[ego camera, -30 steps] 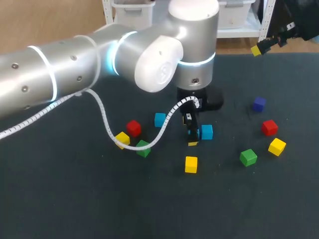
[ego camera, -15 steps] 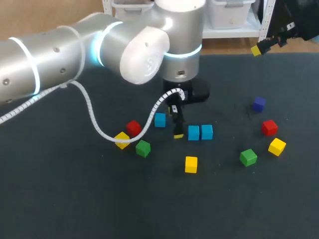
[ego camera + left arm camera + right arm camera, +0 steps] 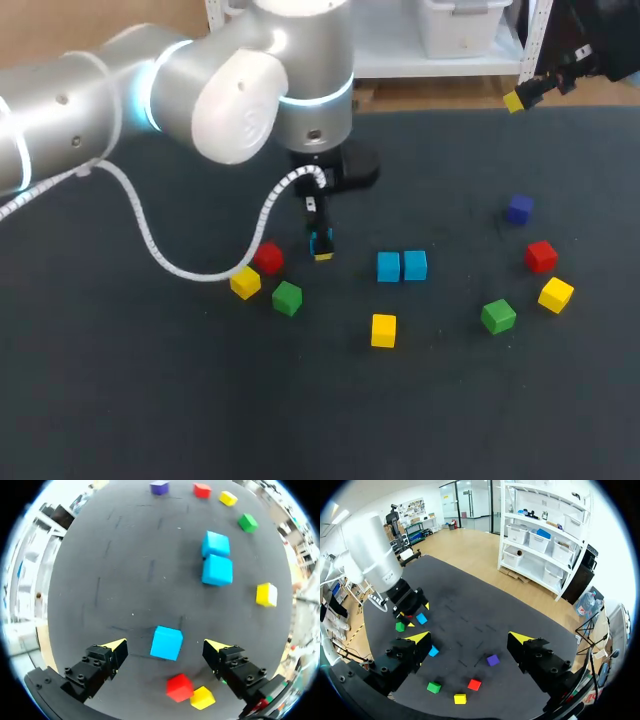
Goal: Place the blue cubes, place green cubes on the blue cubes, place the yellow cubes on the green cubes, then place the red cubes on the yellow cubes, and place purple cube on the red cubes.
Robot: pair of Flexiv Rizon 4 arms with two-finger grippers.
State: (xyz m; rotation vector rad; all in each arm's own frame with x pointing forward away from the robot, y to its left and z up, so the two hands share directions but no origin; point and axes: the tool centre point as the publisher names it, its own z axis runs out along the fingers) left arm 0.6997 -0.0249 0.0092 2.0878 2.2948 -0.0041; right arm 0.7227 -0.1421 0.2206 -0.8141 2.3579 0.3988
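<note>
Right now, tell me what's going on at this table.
The left gripper hovers open over a single blue cube, which lies untouched on the table between its fingers. Two more blue cubes sit side by side further along. The right gripper hangs open, well above the table's far right corner, holding nothing. Nothing is stacked yet.

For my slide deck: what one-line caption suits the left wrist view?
Open left gripper straddling a lone blue cube; two touching blue cubes ahead.
</note>
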